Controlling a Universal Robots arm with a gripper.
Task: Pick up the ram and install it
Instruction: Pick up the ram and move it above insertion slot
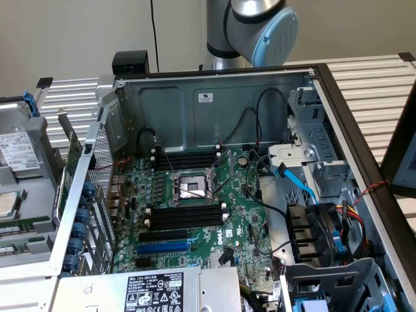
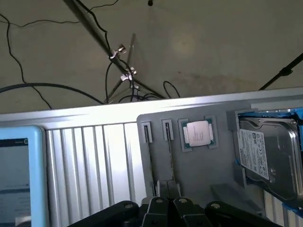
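Note:
Two ram sticks stand on edge in grooves of a grey parts tray (image 2: 199, 175): one ram (image 2: 147, 151) and a second ram (image 2: 169, 151) beside it. In the exterior view the same sticks show as thin green strips (image 1: 14, 229) at the left edge. My gripper (image 2: 166, 190) hangs well above the tray, roughly over the near end of the second stick, with its fingers shut and nothing between them. The motherboard (image 1: 195, 208) lies in the open computer case with empty black memory slots (image 1: 185, 214) below the processor socket (image 1: 190, 187).
On the tray also sit a loose processor (image 2: 198, 132) and a hard drive (image 2: 267, 151). A long blue expansion slot (image 1: 162, 247), cables, a drive cage (image 1: 312, 149) and the case walls (image 1: 208, 107) surround the board. The arm's joint (image 1: 260, 26) stands behind the case.

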